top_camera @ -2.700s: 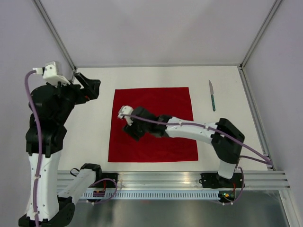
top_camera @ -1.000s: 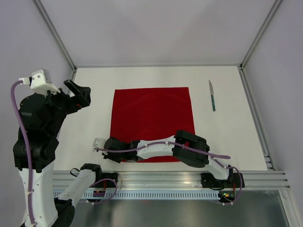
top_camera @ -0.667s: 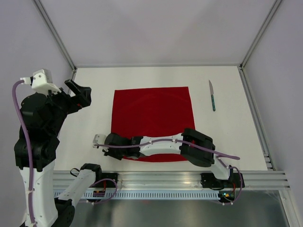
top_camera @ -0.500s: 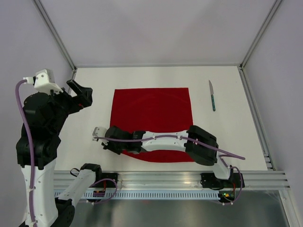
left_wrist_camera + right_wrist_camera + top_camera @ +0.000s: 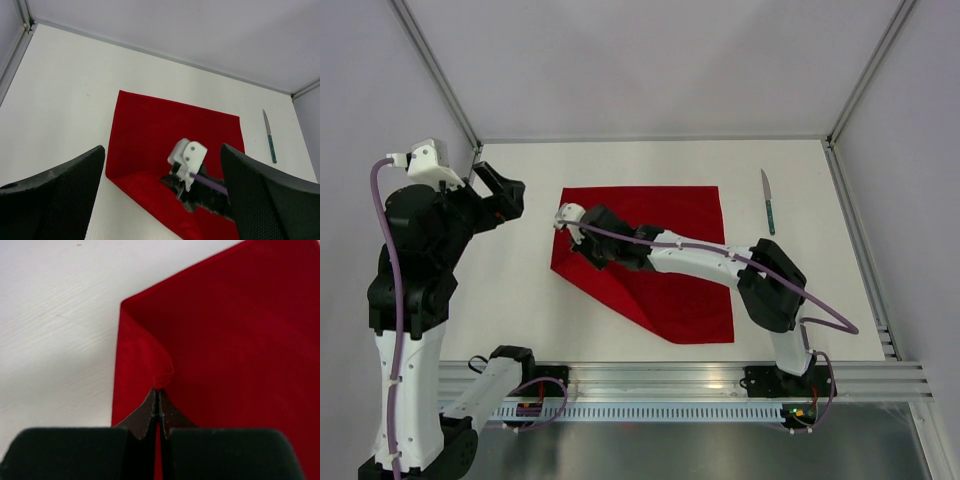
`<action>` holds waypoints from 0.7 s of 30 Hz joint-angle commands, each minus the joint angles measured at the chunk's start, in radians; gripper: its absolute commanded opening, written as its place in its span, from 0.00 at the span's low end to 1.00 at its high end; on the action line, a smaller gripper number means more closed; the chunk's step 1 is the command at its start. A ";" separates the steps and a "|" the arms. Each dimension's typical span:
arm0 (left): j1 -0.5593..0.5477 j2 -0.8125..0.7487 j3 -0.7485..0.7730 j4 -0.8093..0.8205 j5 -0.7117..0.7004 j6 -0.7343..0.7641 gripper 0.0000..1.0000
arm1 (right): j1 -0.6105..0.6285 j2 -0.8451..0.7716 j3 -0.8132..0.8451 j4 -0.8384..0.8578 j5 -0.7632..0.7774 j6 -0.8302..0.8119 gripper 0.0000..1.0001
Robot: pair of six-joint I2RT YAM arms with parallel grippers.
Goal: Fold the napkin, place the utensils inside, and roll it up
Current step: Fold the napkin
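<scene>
**Red cloth mid-fold, held by a thin pinch**

Red and thin, the napkin lies on the white table with its near-left corner raised and carried over toward the far-left corner, so a slanting crease runs along its near-left side. The right gripper has its jaws shut tight on a small peak of that fabric; the wrist view shows the cloth bunching just above the tips. The left gripper hangs to the left of the napkin, jaws spread wide, holding nothing and touching nothing. The knife rests well apart, near the table's far-right side.

The likely trouble is the grip itself. So little cloth sits between the jaws that a sideways pull could slide it free, and the flap would drop back crooked. Nothing pins the rest of the napkin, so a low drag could shift the whole sheet instead of folding it. The crease also runs on a slant, so a careless release may leave the edges misaligned.
</scene>
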 commanded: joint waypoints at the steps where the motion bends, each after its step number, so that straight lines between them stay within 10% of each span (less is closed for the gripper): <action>1: 0.002 0.018 -0.016 0.059 0.041 -0.017 1.00 | -0.075 -0.080 -0.029 -0.019 0.010 -0.030 0.02; 21: 0.003 0.098 -0.045 0.140 0.118 -0.031 1.00 | -0.450 -0.054 -0.088 0.034 0.015 -0.065 0.00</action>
